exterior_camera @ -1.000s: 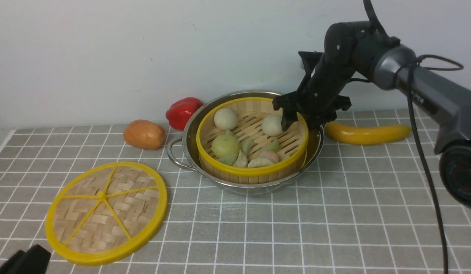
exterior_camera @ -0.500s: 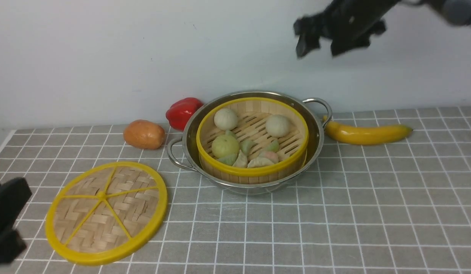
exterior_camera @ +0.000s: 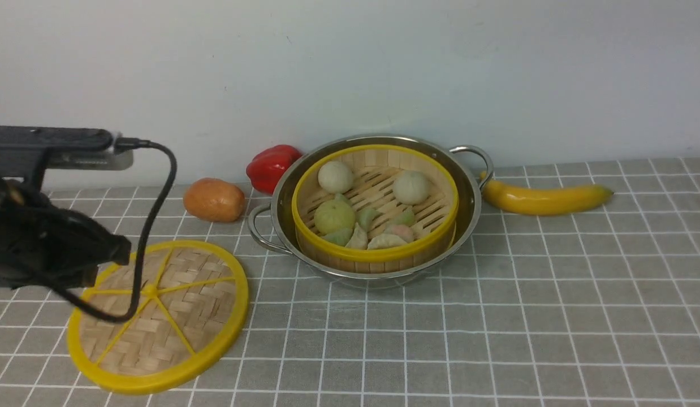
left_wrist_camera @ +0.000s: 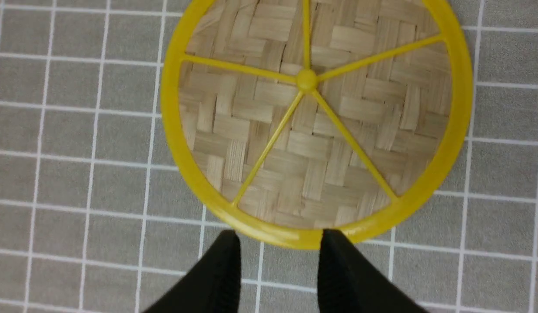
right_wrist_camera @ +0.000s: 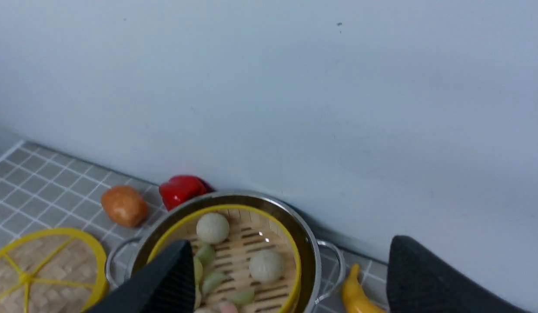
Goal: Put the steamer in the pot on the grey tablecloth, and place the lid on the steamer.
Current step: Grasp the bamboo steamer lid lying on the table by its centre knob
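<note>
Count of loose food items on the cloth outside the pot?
3: a red pepper behind and left of the pot, an orange lump left of the pepper, a banana right of the pot. None seems hidden.

We lifted right gripper (right_wrist_camera: 290,256) off steamer (exterior_camera: 378,195) far-right rim, up and out of front view. We swung left gripper (left_wrist_camera: 280,237) in from near-left corner to lid (exterior_camera: 158,316) left edge.
</note>
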Tool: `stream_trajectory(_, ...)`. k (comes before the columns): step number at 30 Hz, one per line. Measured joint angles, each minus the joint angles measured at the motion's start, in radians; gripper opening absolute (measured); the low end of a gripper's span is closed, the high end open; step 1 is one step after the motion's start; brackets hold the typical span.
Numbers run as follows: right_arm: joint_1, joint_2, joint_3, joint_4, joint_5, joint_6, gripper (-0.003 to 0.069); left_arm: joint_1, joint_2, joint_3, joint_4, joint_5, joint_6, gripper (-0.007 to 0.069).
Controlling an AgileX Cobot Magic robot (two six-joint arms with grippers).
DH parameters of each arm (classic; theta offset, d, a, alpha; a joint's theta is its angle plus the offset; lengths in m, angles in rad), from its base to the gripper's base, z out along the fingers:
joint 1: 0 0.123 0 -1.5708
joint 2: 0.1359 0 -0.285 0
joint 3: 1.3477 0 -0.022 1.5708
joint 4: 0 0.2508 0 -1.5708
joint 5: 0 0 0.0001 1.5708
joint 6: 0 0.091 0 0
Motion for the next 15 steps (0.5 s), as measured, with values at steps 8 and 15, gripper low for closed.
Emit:
stream_trajectory(8,0.000,-0.415,0.424,0.000,0.007,-0.034,0.0571,0.000,0.241,-0.163,-0.007,-0.017,0.075,0.0243)
stream_trajectory(15,0.000,-0.740,0.614,0.022,0.009,0.004,0.0571,0.001,0.353,-0.204,-0.008,-0.091,0.090,0.0243)
